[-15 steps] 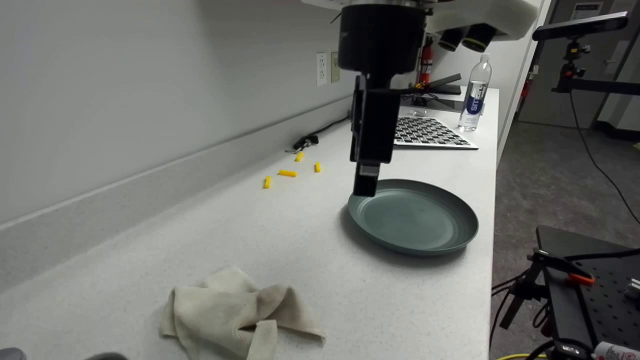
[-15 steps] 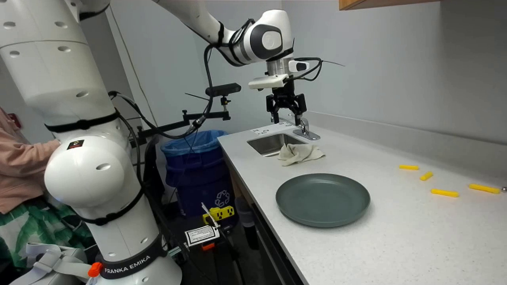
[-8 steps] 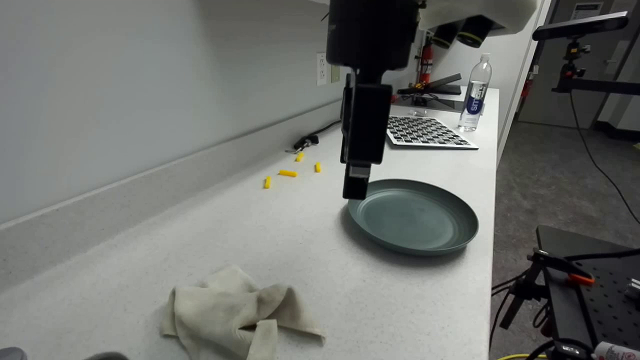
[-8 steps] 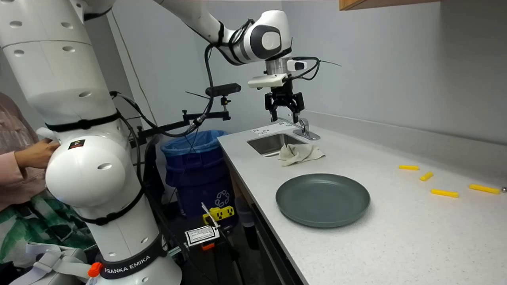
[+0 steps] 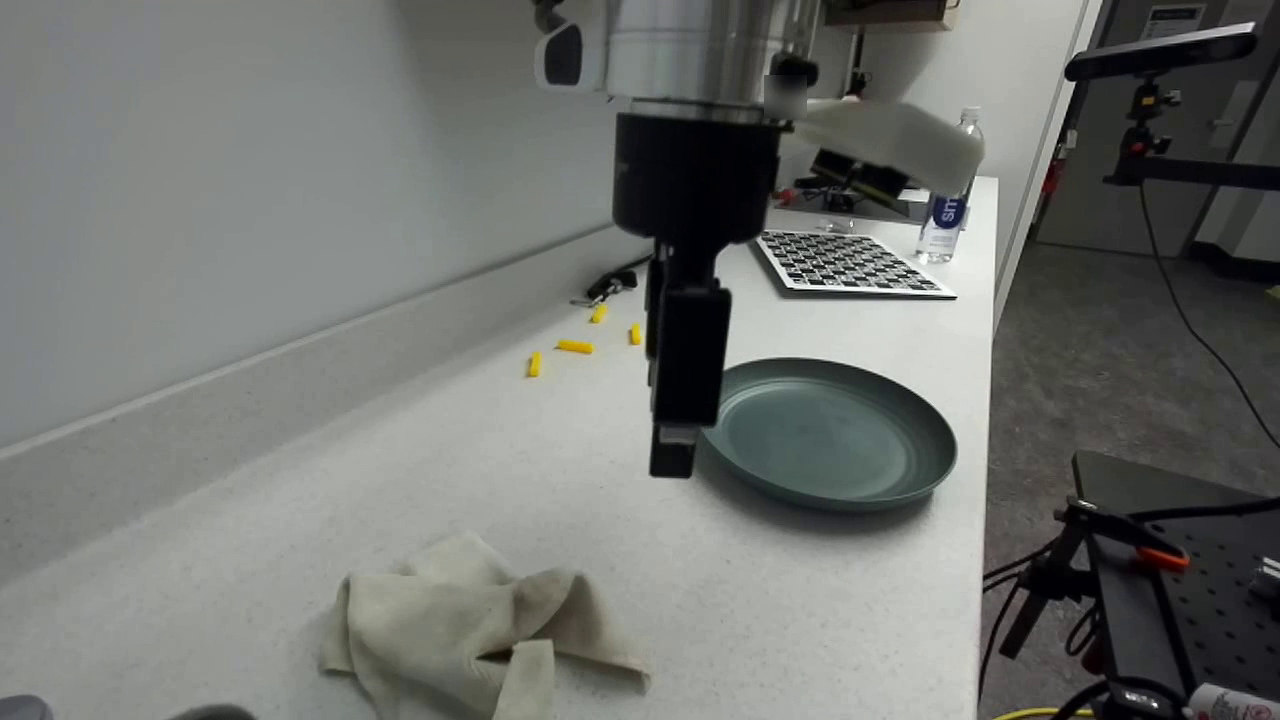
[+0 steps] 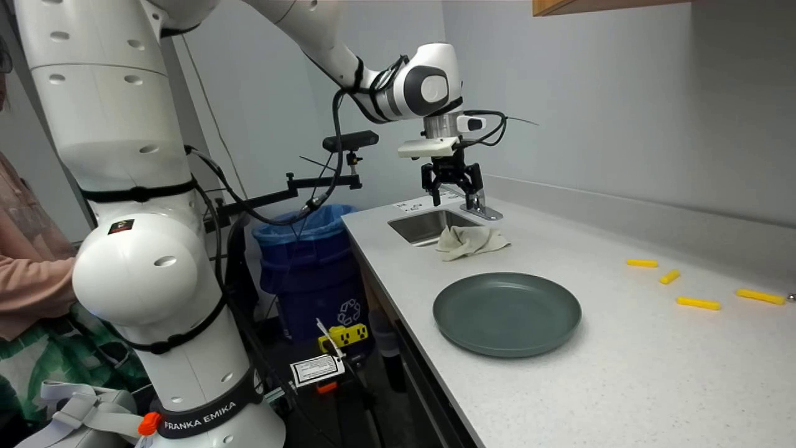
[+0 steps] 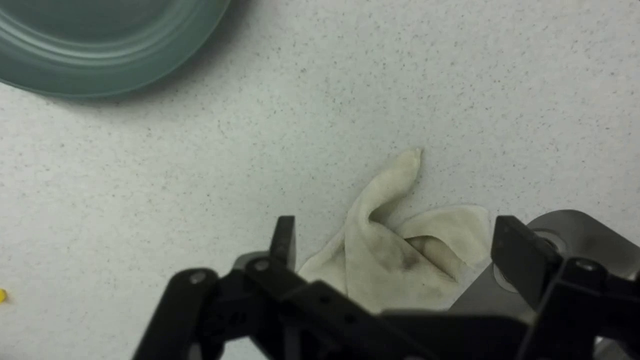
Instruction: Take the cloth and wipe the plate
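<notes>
Holds the gripper (image 7: 395, 240), at the end of the arm (image 6: 146, 267), in the air, higher than the plate (image 6: 507, 314) and off to its side toward the sink (image 6: 415, 229). Has the fingers (image 7: 285, 240) pointing down and spread wide apart, gripping nothing. In the wrist view, frames the cloth (image 7: 372, 260) between the two tips. In both exterior views, shows a gap between tips and cloth.

Has the cloth crumpled on the counter (image 6: 622, 386), between plate and sink, apart from the plate, with a dark patch among its folds. Cannot tell of any touch between cloth and sink edge. Has the plate flat on the counter, right way up, with the wall (image 6: 622, 112) well apart from it.

Farther from the plate than the cloth, has a tap (image 6: 485, 214) at the sink. On the plate's wall side, has four scattered yellow sticks (image 6: 698, 303). On the opposite side of the plate from the sink, has a checkered board (image 5: 850, 265) and, beside it, an upright bottle (image 5: 946, 213), partly hidden behind the arm. Across the plate from the sticks, off the counter, has a person (image 6: 28, 289), cut off at the edge of view.
</notes>
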Available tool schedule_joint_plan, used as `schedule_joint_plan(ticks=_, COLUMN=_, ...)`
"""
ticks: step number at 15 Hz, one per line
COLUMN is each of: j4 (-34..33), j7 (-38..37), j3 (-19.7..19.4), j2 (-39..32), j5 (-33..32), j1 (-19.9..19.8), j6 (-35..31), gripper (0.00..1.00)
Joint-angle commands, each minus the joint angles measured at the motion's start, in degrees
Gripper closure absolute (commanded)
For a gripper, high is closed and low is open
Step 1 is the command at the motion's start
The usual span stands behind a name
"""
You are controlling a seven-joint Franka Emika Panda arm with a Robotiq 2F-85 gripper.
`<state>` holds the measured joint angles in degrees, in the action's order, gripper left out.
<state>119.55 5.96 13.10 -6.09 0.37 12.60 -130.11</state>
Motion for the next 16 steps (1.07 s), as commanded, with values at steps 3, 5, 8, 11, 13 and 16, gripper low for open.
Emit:
schedule_joint_plan(ticks=3, j4=-7.22, j7=0.9, j3=1.61, j2=-11.23, j5=-1.08, j1=2.0, j6=-10.59, gripper=0.0)
schedule_joint_plan(ticks=5, j4=-9.3, j7=0.9, j3=2.05, j2=-14.68, j5=-1.72, j1=2.82, j6=-14.05, gripper=0.0)
schedule_joint_plan(ticks=8, j4=-12.33, j7=0.49, j3=1.94, j2=-19.56, j5=-2.84, j1=4.12, j6=-17.23, gripper=0.0)
schedule_joint_plan(ticks=11, j4=-13.99, j7=-0.13, j3=1.04, j2=-23.43, j5=-5.07, j1=5.46, j6=-18.57, gripper=0.0)
schedule_joint_plan(ticks=13, j4=-14.8, j7=-0.3, j3=0.32, j2=-25.39, j5=-6.53, j1=6.02, j6=-18.6, gripper=0.0)
schedule_joint_plan(ticks=16, j4=-15.97, j7=-0.36, j3=-0.49, j2=-27.34, j5=-7.69, j1=6.33, j6=-18.34, gripper=0.08)
